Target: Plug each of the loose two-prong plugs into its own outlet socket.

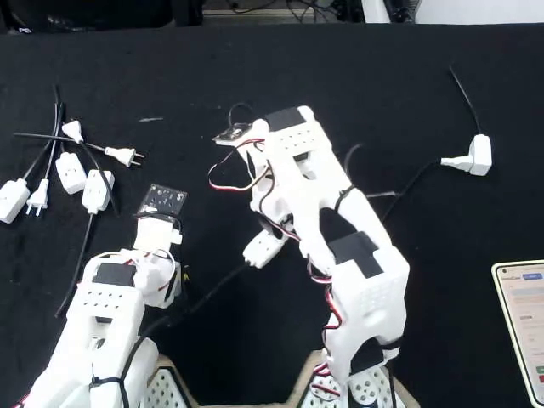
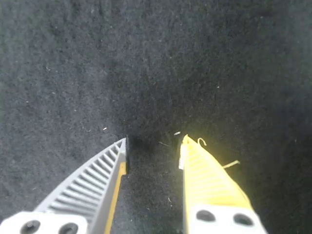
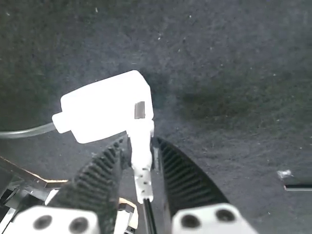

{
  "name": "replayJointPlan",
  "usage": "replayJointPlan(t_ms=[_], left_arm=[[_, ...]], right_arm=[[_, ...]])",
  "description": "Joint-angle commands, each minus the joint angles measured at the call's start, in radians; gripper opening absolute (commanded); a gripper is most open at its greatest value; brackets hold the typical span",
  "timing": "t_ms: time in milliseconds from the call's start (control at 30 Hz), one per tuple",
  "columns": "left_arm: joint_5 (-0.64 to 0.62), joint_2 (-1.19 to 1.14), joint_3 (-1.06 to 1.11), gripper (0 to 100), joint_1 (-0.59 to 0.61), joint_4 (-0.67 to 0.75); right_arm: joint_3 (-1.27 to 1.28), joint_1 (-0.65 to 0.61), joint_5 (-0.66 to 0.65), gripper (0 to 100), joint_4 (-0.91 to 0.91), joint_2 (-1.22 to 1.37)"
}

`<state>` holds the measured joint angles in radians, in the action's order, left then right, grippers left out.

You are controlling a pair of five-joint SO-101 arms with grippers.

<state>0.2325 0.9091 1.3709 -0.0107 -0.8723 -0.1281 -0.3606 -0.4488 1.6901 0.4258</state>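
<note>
This is a robotics lab bench. A white plastic robot arm point(image 1: 102, 314) and a second arm point(image 1: 365, 280) stand on a table point(image 1: 425, 85) draped in black cloth, with corded plugs point(image 1: 126, 155) spread out and a phone point(image 1: 520, 323) at the edge.

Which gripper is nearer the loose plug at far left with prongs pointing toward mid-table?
Left. The left gripper is open over bare cloth, slightly toward the bases from that loose plug; the right gripper is at mid-table, farther off, shut on a second plug.
</note>
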Motion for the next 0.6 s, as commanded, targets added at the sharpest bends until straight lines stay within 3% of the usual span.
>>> replayJointPlan(t_ms=[0,233,567], left_arm=[[0.006,0.020,-0.021,19,0.008,-0.005],[0.006,0.020,-0.021,19,0.008,-0.005],[0.003,0.020,-0.021,19,0.008,-0.005]], right_arm=[[-0.061,-0.031,-0.009,1.0,0.012,0.002],[-0.061,-0.150,-0.005,1.0,0.020,0.002],[-0.061,-0.147,-0.005,1.0,0.023,-0.002]])
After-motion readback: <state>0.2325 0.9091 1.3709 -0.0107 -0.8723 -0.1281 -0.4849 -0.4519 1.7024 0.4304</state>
